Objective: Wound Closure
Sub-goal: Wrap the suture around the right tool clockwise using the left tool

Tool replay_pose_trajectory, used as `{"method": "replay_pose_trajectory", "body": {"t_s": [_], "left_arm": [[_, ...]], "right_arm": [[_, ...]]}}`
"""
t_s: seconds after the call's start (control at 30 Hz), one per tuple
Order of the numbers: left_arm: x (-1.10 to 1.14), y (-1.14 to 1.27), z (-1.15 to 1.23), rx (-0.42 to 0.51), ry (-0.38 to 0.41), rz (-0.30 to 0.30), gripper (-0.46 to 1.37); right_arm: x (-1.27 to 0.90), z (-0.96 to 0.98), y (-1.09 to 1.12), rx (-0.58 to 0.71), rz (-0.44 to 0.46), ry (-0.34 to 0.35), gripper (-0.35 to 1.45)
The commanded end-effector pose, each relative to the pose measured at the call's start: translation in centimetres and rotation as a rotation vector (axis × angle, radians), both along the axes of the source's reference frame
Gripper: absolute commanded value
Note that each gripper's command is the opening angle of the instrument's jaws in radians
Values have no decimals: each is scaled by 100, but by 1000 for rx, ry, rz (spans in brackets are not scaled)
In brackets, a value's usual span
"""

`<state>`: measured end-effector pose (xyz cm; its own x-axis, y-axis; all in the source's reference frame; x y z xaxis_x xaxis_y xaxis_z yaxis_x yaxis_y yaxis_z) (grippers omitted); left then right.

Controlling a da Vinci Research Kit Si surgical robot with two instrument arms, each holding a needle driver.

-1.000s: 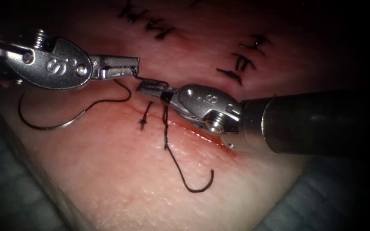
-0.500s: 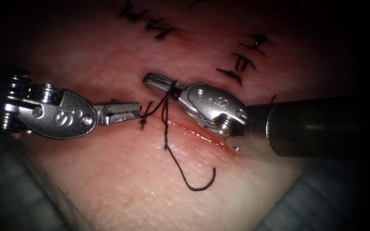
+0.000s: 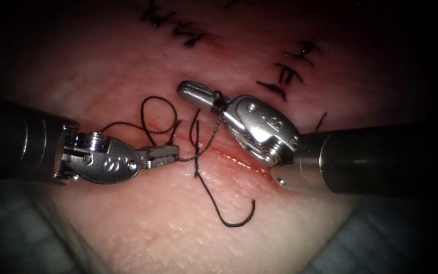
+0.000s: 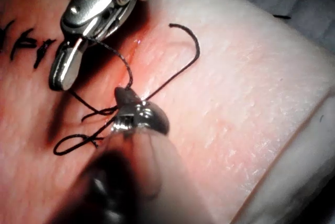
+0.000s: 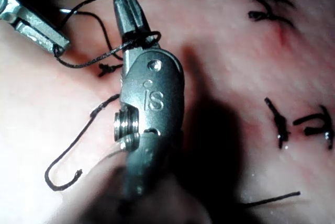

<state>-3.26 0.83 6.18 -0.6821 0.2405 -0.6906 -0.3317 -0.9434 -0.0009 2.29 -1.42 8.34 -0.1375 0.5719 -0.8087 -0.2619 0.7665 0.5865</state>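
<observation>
Nearest to the endoscope, a loose tail of thread (image 3: pixel 231 215) lies curled like a hook on the pale tissue (image 3: pixel 168 228). It runs up to the cut (image 3: pixel 229 157), a thin line wet with red fluid (image 3: pixel 249 170).

Just past that, the left tool (image 3: pixel 166 155) comes in low from the left of the cut. Its 2 jaws are pressed together on the thread, right at the tips. In the left wrist view the same tool (image 4: pixel 125 98) pinches the dark strand beside the cut. Behind it a slack loop of thread (image 3: pixel 158 114) stands up off the tissue and partly hides the skin there.

On the right side of the cut is the right tool (image 3: pixel 196 94). Its jaws are closed, and the thread is wound around them near the hinge. I cannot tell if they pinch anything between them. In the right wrist view the wrap (image 5: pixel 141 40) sits like a small dark ring around the tool's jaws (image 5: pixel 128 12), and a strand goes from it to the left tool (image 5: pixel 55 46).

The thread is thin, black and a bit fuzzy. A short cut end (image 3: pixel 171 132) pokes up near the left tool's tips.

Farthest back, 2 groups of finished black stitches (image 3: pixel 176 25) (image 3: pixel 290 71) sit in the tissue.

I cannot find the needle.
</observation>
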Motion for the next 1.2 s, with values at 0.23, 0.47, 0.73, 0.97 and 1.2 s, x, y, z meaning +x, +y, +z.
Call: {"method": "replay_pose_trajectory", "body": {"t_s": [0.23,0.47,0.73,0.97,1.2], "left_arm": [[-5,12,25,6,-14,16,-35],[-13,16,36,15,-23,31,-35],[-22,20,42,17,-24,29,-35],[-16,24,50,15,-27,35,-35],[-13,25,55,15,-29,38,-35]], "right_arm": [[-21,24,2,5,-148,121,-35],[-15,34,7,-6,-274,223,-35],[-5,29,10,-6,-375,305,-35],[-8,29,13,-117,-528,343,-35],[-6,32,16,-298,-669,424,-35]]}}
